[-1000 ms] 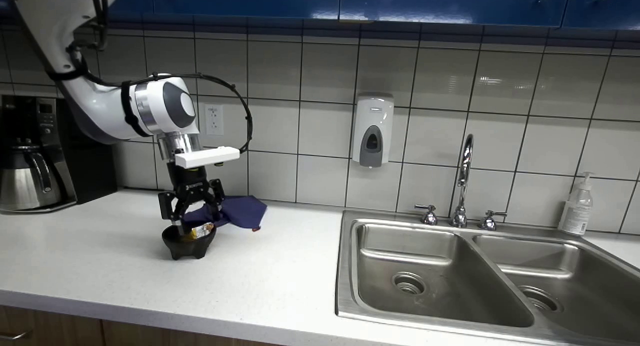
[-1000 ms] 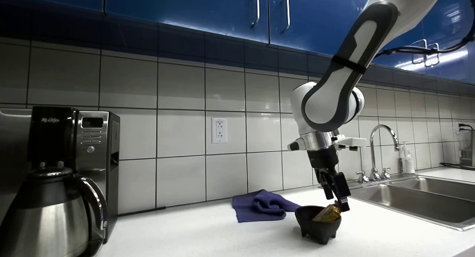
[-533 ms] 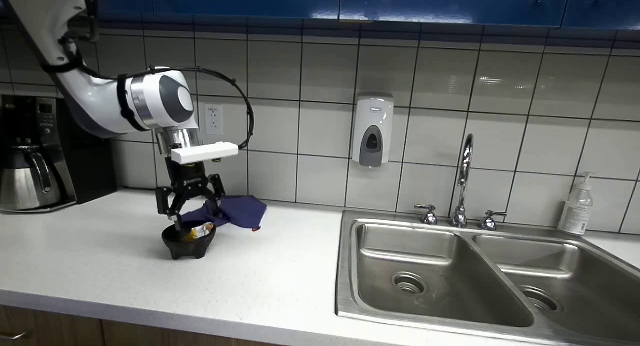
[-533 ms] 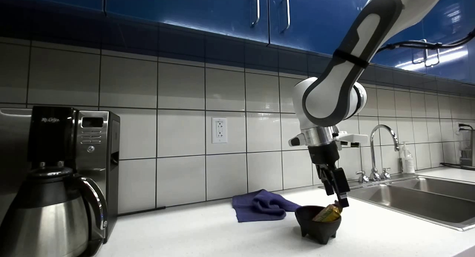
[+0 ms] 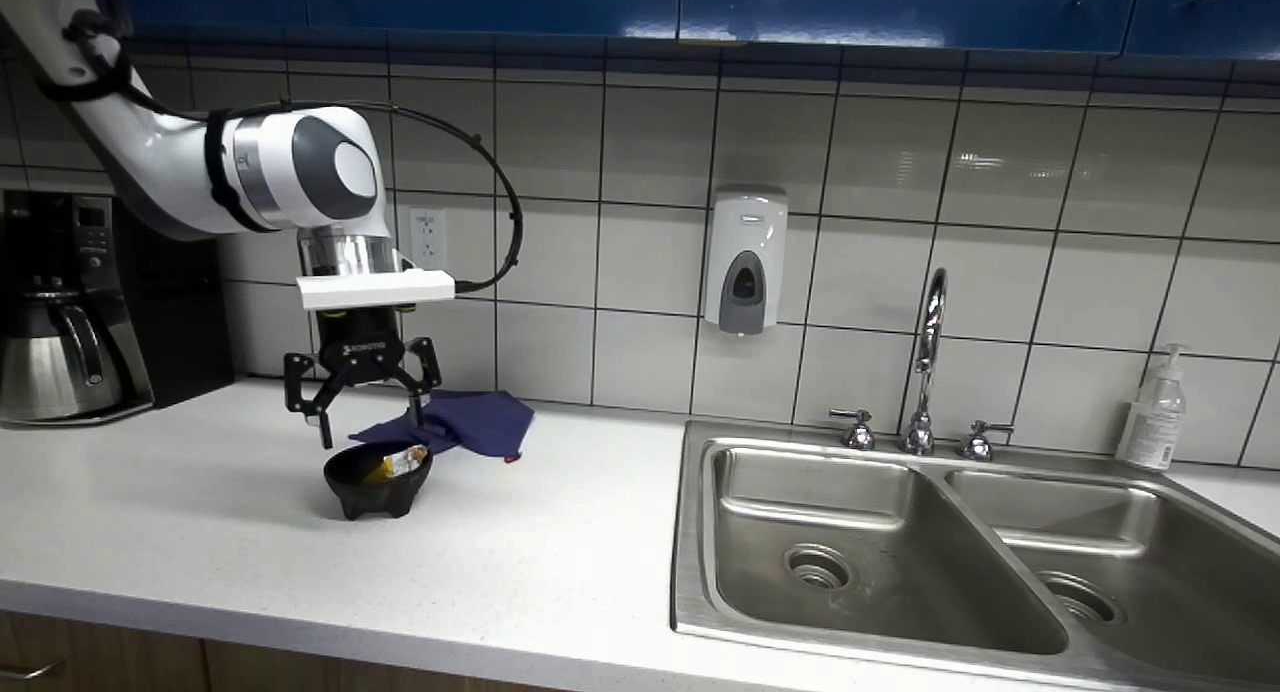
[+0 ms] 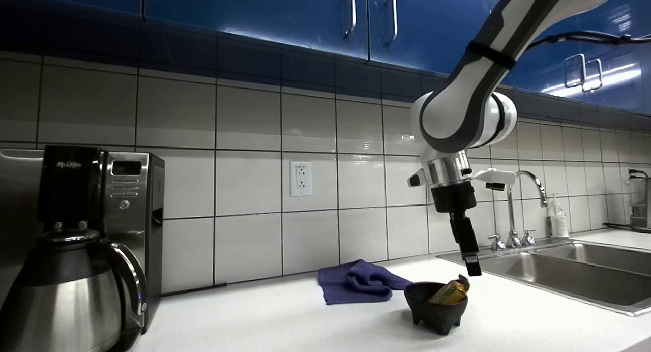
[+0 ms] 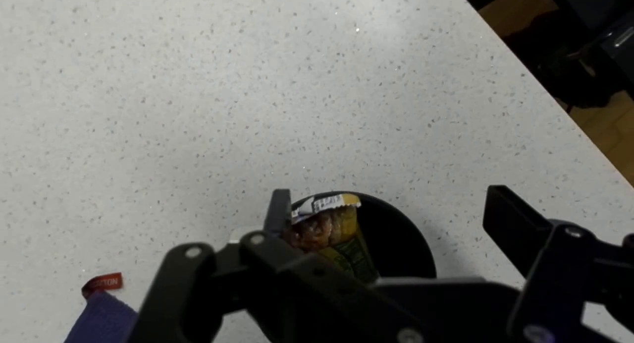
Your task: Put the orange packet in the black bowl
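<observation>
**Pale desk [image 5: 580,532] under tiled wall [image 5: 550,257]: orange packet [image 6: 449,293] in black bowl [image 6: 432,314]**

The claw [image 5: 371,432] hangs spread, gripping nothing, just higher than the bowl; the packet leans inside, one end poking up. Placing looks done; the next move calls for a straight lift, not snagging that end. A purple cloth [image 6: 351,286] lies near, wallward; bare desk runs to the sink [image 5: 692,532], the front edge [image 5: 300,642] well apart.

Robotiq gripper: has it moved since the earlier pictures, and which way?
Yes, mainly upward: in an exterior view, the Robotiq gripper now stands higher against the wall outlet, and slightly further left in the picture.
</observation>
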Tool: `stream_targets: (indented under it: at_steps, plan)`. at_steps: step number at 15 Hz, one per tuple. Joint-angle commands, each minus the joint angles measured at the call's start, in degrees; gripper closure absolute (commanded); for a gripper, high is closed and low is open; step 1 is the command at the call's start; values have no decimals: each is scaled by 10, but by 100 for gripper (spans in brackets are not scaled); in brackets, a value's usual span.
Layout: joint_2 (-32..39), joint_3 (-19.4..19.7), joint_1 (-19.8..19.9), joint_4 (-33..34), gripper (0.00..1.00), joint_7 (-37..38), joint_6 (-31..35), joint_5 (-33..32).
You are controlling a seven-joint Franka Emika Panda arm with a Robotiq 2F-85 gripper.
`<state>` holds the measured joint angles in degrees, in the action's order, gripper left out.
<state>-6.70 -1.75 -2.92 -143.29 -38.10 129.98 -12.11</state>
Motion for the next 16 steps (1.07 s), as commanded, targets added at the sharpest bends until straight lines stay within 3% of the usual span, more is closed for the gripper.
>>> stream_targets:
  at_steps: [1,6,14,15,16]
  plan:
    - [-49,0,-2,-26,0,66,-45,19]
    - [-91,5,-5,-52,0,122,-89,40]
    - [-156,4,-7,-112,0,146,-154,29]
    - [-119,11,-9,-86,0,121,-141,32]
    - [-125,11,-9,-93,0,127,-142,32]
